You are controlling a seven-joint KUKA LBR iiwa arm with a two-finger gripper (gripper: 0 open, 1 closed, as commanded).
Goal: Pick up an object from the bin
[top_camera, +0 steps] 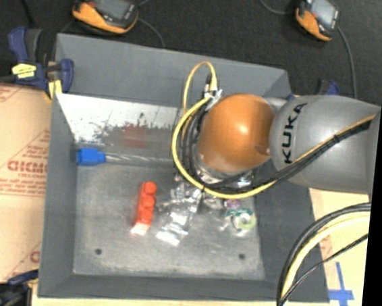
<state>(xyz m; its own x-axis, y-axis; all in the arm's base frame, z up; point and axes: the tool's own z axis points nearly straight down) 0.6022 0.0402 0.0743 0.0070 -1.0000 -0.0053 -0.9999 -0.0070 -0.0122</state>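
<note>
My gripper [187, 197] reaches down in the middle of the bin, mostly hidden under the arm's orange dome. Right below it lies a crumpled clear plastic piece [173, 230], touching or nearly touching the gripper's lower end. To the left lies a red stack of round studs [146, 202] with a white end, a short gap away. A small green, white and purple ring-like thing [239, 219] lies to the gripper's right.
A blue cap on a clear tube [90, 156] lies at the left against the bin's sloping back wall. The arm and its yellow and black cables cover the bin's right back part. The bin's front floor is bare.
</note>
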